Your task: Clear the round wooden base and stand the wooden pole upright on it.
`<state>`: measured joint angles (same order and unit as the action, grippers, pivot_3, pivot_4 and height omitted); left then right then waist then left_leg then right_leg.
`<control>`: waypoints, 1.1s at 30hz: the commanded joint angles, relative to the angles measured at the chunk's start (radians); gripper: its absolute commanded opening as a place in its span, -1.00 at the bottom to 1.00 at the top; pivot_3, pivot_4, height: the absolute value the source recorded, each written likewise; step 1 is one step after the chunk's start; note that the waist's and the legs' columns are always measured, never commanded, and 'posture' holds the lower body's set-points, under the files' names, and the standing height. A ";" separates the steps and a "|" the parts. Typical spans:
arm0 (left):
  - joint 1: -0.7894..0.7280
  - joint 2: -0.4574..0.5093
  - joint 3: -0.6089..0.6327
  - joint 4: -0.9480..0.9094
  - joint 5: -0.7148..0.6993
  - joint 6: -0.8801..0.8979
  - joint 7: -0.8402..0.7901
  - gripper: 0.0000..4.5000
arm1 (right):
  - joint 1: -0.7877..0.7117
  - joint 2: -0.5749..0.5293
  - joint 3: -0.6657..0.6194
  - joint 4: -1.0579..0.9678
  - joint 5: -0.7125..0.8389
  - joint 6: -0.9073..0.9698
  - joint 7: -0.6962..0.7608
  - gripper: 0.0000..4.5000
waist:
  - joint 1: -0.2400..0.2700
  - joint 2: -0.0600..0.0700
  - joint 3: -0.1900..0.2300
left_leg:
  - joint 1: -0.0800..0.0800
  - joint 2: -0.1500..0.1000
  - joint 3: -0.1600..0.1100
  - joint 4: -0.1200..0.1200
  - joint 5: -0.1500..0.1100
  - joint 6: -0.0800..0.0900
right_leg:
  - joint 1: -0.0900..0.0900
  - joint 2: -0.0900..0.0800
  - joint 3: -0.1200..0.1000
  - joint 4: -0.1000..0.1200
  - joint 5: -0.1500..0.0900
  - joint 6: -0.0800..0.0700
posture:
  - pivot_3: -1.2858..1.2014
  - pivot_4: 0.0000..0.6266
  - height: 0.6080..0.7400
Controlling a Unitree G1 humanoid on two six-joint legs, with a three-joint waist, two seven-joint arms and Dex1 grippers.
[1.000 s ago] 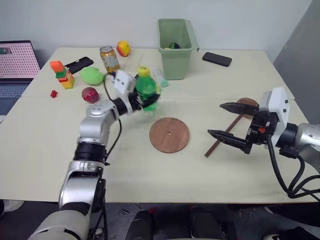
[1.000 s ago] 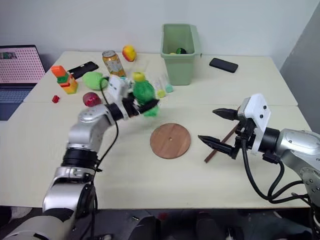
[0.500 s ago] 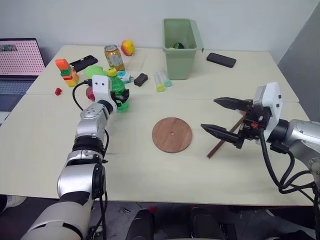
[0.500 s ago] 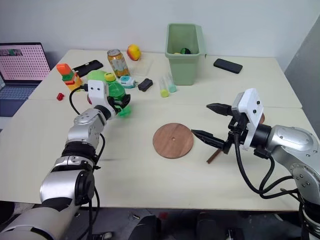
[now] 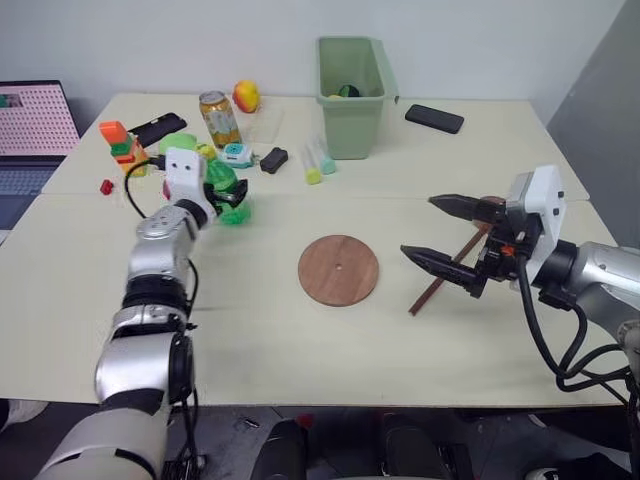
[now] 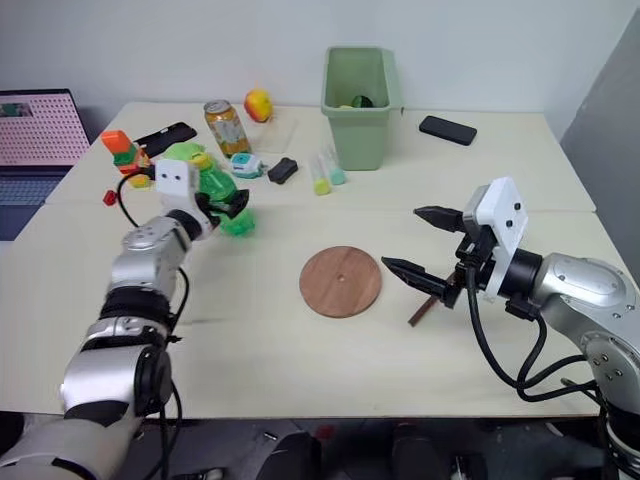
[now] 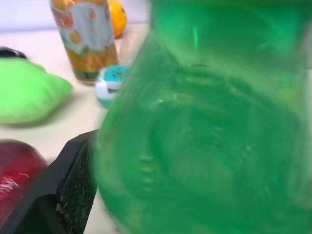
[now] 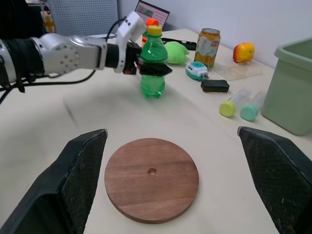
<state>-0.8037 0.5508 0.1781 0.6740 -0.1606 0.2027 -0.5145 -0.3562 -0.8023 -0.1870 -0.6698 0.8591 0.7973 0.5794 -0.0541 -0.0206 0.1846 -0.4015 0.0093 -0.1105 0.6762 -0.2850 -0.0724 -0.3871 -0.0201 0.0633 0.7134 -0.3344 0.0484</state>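
Observation:
The round wooden base point(image 5: 339, 269) lies flat mid-table with nothing on it, its centre hole showing point(image 8: 152, 171). The wooden pole point(image 5: 447, 272) lies on the table to its right, its end disc point(image 5: 494, 204) behind my right gripper point(image 5: 418, 226). That gripper hovers open and empty high above the table. A green bottle point(image 8: 154, 78) with a yellow cap stands upright on the table, well left of the base. My left gripper point(image 5: 232, 196) is open, its fingers on either side of the bottle point(image 7: 204, 136).
A green bin point(image 5: 352, 90) stands at the back, a black phone point(image 5: 434, 118) to its right. Near the bottle are a drink can point(image 5: 218, 115), a round fruit point(image 5: 246, 96), a green soft toy point(image 5: 176, 145), two tubes point(image 5: 315, 165), small gadgets and coloured blocks point(image 5: 120, 145). A laptop point(image 5: 30, 130) is far left.
My left gripper carried the green bottle leftward from beside the base to the table near the can, and its fingers opened. The right arm stayed put.

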 commanded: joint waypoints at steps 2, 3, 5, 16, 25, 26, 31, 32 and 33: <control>0.104 0.084 -0.013 -0.343 -0.064 0.253 -0.093 0.97 | 0.005 -0.006 -0.045 -0.021 0.030 -0.004 -0.005 1.00 | -0.003 0.000 0.000 | 0.000 0.000 0.000 0.000 0.000 0.000 | 0.000 0.000 0.000 0.000 0.000 0.000 | 0.03 -0.52 1.00; 0.131 0.103 -0.018 -0.408 -0.074 0.299 -0.110 0.97 | 0.005 -0.006 -0.046 -0.020 0.035 -0.003 -0.005 1.00 | -0.003 0.000 0.000 | 0.000 0.000 0.000 0.000 0.000 0.000 | 0.000 0.000 0.000 0.000 0.000 0.000 | 0.03 -0.52 1.00; 0.160 0.128 -0.014 -0.494 -0.100 0.385 -0.132 0.97 | 0.003 -0.005 -0.046 -0.017 0.045 -0.002 -0.006 1.00 | -0.003 0.000 0.000 | 0.000 0.000 0.000 0.000 -0.001 0.001 | 0.000 0.000 0.000 0.000 0.000 0.000 | 0.03 -0.52 1.00; 0.218 0.442 -0.024 -0.701 -0.220 0.681 -0.413 0.97 | 0.010 -0.016 -0.063 -0.008 0.070 0.008 -0.006 1.00 | -0.006 0.000 0.000 | 0.001 0.001 0.000 -0.001 -0.002 0.004 | 0.000 0.001 0.000 0.000 0.000 0.000 | 0.03 -0.52 1.00; 0.174 0.491 -0.016 -0.732 -0.427 0.368 -0.926 0.97 | -0.081 -0.115 -0.013 0.144 0.139 0.345 -0.148 1.00 | 0.009 0.001 0.000 | 0.001 0.001 0.002 -0.001 -0.002 0.004 | 0.001 0.001 0.001 -0.001 0.000 0.000 | 0.03 -0.52 1.00; 0.127 0.463 -0.047 -0.703 -0.423 0.343 -0.947 0.97 | -0.137 -0.111 0.001 0.196 0.139 0.435 -0.201 1.00 | 0.011 0.001 0.000 | 0.001 0.001 0.002 0.000 -0.002 0.004 | 0.001 0.001 0.001 0.000 0.000 0.000 | 0.03 -0.52 1.00; 0.002 0.352 -0.194 -0.589 -0.348 0.188 -1.086 0.97 | -0.426 -0.027 0.003 0.483 0.155 0.804 -0.375 1.00 | 0.002 0.002 0.000 | 0.002 0.000 0.003 0.000 -0.002 0.004 | 0.002 0.001 0.002 0.000 0.000 0.000 | 0.03 -0.52 1.00; -0.023 0.322 -0.225 -0.572 -0.348 0.168 -1.095 0.97 | -0.472 -0.030 0.024 0.608 0.172 0.815 -0.469 1.00 | 0.000 0.002 0.000 | 0.002 0.000 0.003 -0.001 -0.002 0.004 | 0.001 0.001 0.002 -0.001 0.000 0.000 | 0.03 -0.52 1.00; -0.041 0.302 -0.247 -0.560 -0.350 0.154 -1.099 0.97 | -0.504 -0.035 0.039 0.699 0.193 0.817 -0.539 1.00 | -0.003 0.002 0.000 | 0.001 0.000 0.004 -0.002 -0.002 0.004 | 0.000 0.002 0.002 -0.001 0.000 0.000 | 0.03 -0.52 1.00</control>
<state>-0.7990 0.8739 -0.0425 0.0997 -0.5118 0.4010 -1.5915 -0.8101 -0.8205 -0.1608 -0.1291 1.0257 1.5717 0.1709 -0.0575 -0.0183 0.1847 -0.4012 0.0105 -0.1074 0.6742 -0.2873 -0.0681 -0.3880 -0.0179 0.0648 0.7116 -0.3344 0.0480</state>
